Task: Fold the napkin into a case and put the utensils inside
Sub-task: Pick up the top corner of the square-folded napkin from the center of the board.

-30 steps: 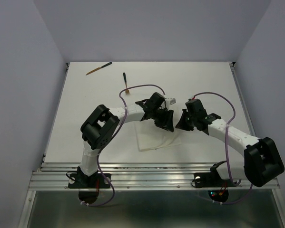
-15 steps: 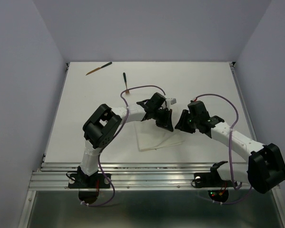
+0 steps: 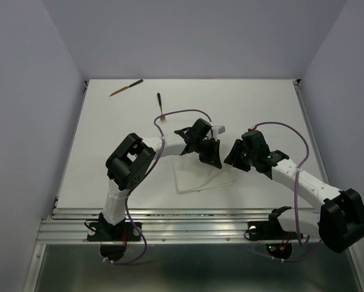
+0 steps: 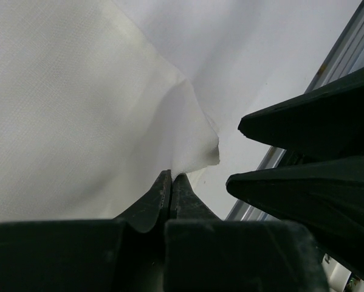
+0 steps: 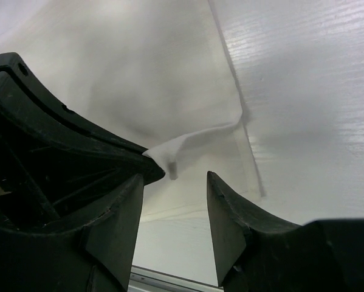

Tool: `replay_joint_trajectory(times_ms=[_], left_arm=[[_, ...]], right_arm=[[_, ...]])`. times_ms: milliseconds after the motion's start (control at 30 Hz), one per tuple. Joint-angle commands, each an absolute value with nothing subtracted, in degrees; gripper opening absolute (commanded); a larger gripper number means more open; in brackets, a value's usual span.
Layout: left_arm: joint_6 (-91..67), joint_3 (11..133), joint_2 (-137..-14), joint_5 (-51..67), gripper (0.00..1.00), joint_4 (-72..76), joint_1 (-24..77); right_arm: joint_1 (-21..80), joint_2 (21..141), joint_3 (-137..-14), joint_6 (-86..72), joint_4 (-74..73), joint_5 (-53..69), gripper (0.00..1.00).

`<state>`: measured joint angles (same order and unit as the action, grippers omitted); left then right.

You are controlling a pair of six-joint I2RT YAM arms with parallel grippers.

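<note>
A soft white cloth napkin (image 3: 197,179) lies mostly flat on the desk (image 3: 109,152), centre-near, with one corner raised and curled. Two slender brown wooden utensils (image 3: 126,88) with dark ends lie apart, far left.

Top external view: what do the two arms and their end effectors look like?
The left arm and right arm have white links with bulky black joint housings. A thin purple cable loops along each. The left end effector and right end effector are black, each with two tapered fingers. No markings are legible.
</note>
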<state>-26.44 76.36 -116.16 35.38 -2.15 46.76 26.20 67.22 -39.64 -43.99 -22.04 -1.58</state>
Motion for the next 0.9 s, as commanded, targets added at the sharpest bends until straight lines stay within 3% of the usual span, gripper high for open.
replay_joint_trajectory(times_ms=[0,133,567,700,767,800,833,867], left_arm=[[-26.2,76.8,-114.0,36.6,0.00,-0.4,46.6],[-26.0,76.6,-113.6,36.6,0.00,-0.4,46.6],[-25.6,75.6,-112.5,36.7,0.00,-0.4,46.6],[-25.0,75.3,-112.2,37.0,0.00,-0.4,46.6],[-25.0,75.2,-111.7,36.9,0.00,-0.4,46.6],[-25.0,75.4,-111.6,35.9,0.06,-0.6,46.6],[-24.0,75.8,-111.2,35.2,0.23,-1.4,46.7],[-24.0,76.0,-110.8,34.5,0.33,-2.2,46.6]], right_arm=[[25.8,67.6,-38.3,-47.8,-17.7,-0.6,0.52],[25.8,68.8,-37.9,-48.5,-16.2,-0.5,0.50],[25.8,71.7,-37.5,-49.1,-12.7,-0.5,0.24],[25.8,71.7,-37.5,-49.0,-12.6,-0.6,0.04],[25.8,71.6,-37.7,-48.9,-12.7,-0.6,0.01],[25.8,71.6,-37.8,-48.9,-12.7,-0.7,0.01],[25.8,71.8,-37.9,-48.6,-12.6,-0.6,0.01],[25.8,71.8,-38.1,-48.4,-12.7,-0.7,0.01]])
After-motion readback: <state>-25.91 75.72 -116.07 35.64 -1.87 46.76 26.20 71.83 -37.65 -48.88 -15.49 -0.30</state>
